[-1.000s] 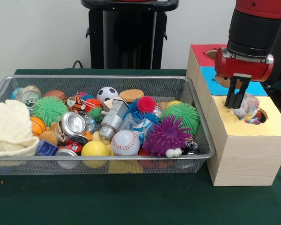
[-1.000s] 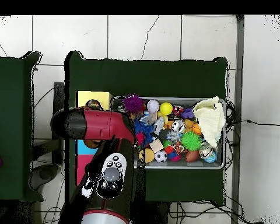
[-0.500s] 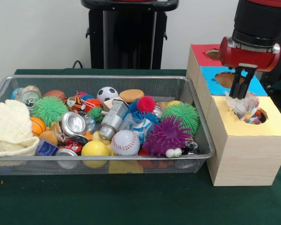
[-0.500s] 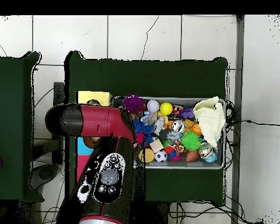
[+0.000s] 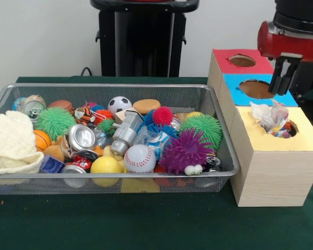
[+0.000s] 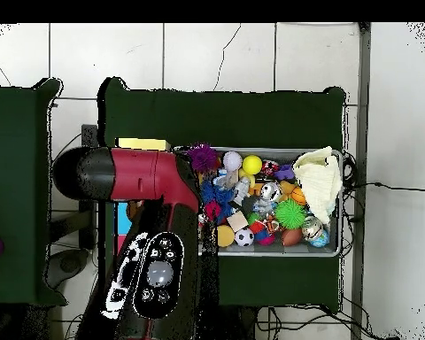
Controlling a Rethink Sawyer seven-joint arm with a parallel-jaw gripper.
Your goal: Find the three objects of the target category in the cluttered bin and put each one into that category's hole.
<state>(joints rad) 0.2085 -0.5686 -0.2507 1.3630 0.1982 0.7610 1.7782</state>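
A crumpled plastic wrapper (image 5: 271,117) sits in the round hole of the yellow section (image 5: 302,140) of the wooden box, sticking up above the rim. My gripper (image 5: 280,91) hangs above and behind it, over the blue section (image 5: 240,96), closed with nothing between its fingers. The red section (image 5: 224,56) with its own hole lies furthest back. In the overhead view my arm (image 6: 154,257) covers most of the box and hides the gripper; only a strip of the yellow section (image 6: 143,143) shows.
The wire mesh bin (image 5: 115,86) left of the box is full: crushed cans (image 5: 81,137), a baseball (image 5: 140,158), a purple spiky ball (image 5: 187,150), a soccer ball (image 5: 119,104), a cream cloth (image 5: 10,141). From overhead the bin (image 6: 340,252) lies right of the arm.
The gripper let go of the wrapper and rose up and back from the yellow hole to above the blue section. The wrapper stays in the hole.
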